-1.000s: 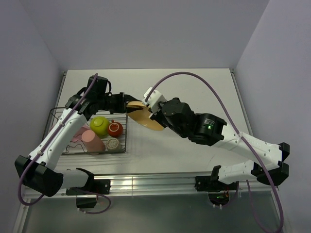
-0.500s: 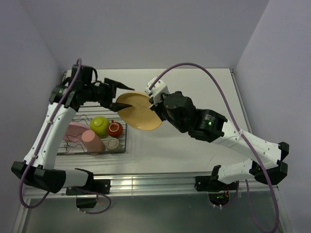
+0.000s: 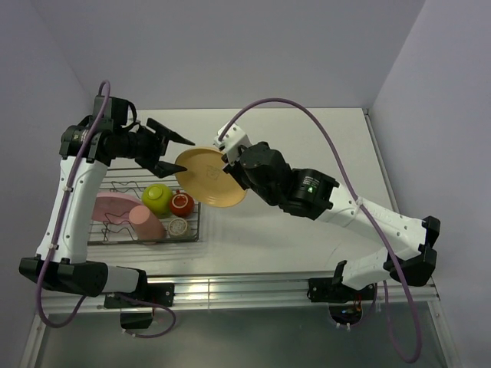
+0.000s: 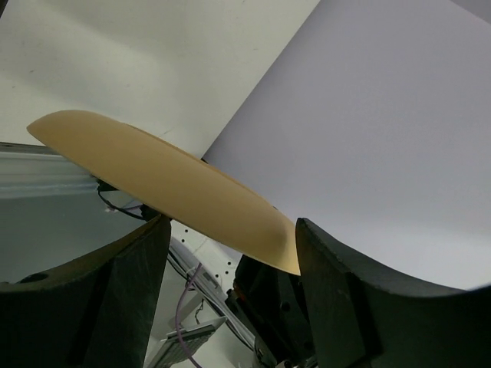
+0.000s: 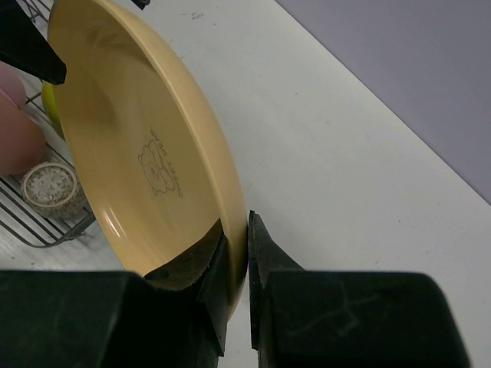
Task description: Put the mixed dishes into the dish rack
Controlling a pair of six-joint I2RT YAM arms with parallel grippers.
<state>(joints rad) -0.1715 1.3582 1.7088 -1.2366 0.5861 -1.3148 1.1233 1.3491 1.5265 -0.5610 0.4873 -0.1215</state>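
Note:
My right gripper (image 3: 230, 162) (image 5: 247, 245) is shut on the rim of the yellow-orange plate (image 3: 211, 178) (image 5: 138, 153) and holds it tilted in the air over the right end of the dish rack (image 3: 130, 184). My left gripper (image 3: 173, 153) (image 4: 230, 261) stands open just left of the plate's edge (image 4: 169, 192), not touching it. In the rack lie the pink plate (image 3: 113, 205), the lime-green bowl (image 3: 157, 198), the small red-orange bowl (image 3: 182, 203), the salmon-pink cup (image 3: 146, 222) and the tiny beige-grey cup (image 3: 178, 226) (image 5: 50, 184).
The rack sits at the table's left side, close to the left wall. White tabletop (image 3: 307, 138) stretches to the right and back of it. A metal rail (image 3: 245, 290) runs along the near edge by the arm bases.
My left gripper has opened, let go of the yellow-orange plate and drawn back to the left. The right gripper has kept hold of the plate and moved it slightly left.

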